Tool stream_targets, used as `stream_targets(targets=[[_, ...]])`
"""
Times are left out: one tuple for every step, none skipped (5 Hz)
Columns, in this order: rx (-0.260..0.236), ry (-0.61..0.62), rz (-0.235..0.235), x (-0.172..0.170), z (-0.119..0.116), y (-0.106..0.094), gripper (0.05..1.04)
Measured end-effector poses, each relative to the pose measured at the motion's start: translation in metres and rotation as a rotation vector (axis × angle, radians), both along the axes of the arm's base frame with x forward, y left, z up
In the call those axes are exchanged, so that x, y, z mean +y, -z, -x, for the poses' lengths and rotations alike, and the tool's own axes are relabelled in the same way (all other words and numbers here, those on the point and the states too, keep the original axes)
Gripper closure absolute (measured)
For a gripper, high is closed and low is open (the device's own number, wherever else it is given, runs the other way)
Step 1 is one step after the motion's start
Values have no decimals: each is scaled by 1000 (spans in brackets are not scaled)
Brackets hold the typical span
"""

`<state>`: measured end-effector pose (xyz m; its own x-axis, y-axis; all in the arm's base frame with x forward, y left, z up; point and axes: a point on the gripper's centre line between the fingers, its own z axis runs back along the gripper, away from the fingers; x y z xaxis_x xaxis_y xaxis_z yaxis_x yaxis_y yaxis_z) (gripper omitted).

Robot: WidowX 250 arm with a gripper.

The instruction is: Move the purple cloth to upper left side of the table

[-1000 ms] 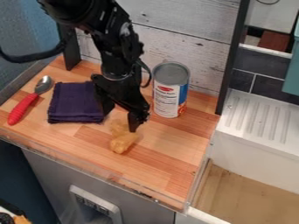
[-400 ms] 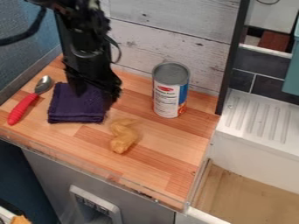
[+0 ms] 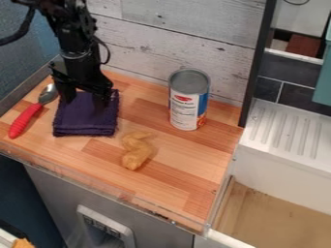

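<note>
Your open gripper (image 3: pixel 82 103) hangs over the folded purple cloth (image 3: pixel 87 122), toward the tabletop's (image 3: pixel 178 164) left edge, beside the red-handled spoon (image 3: pixel 26 118). Your can (image 3: pixel 188 104) stands near the back edge; a lumpy tan item (image 3: pixel 136 151) lies nearer the front.

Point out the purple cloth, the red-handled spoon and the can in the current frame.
Purple cloth (image 3: pixel 84 122): camera view, on the folded cloth's front half.
Red-handled spoon (image 3: pixel 25 120): camera view, on the red handle.
Can (image 3: pixel 184 109): camera view, on the label.
</note>
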<state>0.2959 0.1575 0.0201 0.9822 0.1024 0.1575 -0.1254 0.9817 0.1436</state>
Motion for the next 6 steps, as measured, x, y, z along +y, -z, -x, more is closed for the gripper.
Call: stream_targets(targets=[[22, -23, 12, 15, -1, 12, 84], [24, -46, 47, 24, 4, 26, 84], [19, -52, 67, 26, 5, 33, 84], [21, -65, 79, 27, 3, 39, 84], [25, -75, 71, 32, -1, 43, 84], [31, -90, 51, 35, -8, 42, 84]])
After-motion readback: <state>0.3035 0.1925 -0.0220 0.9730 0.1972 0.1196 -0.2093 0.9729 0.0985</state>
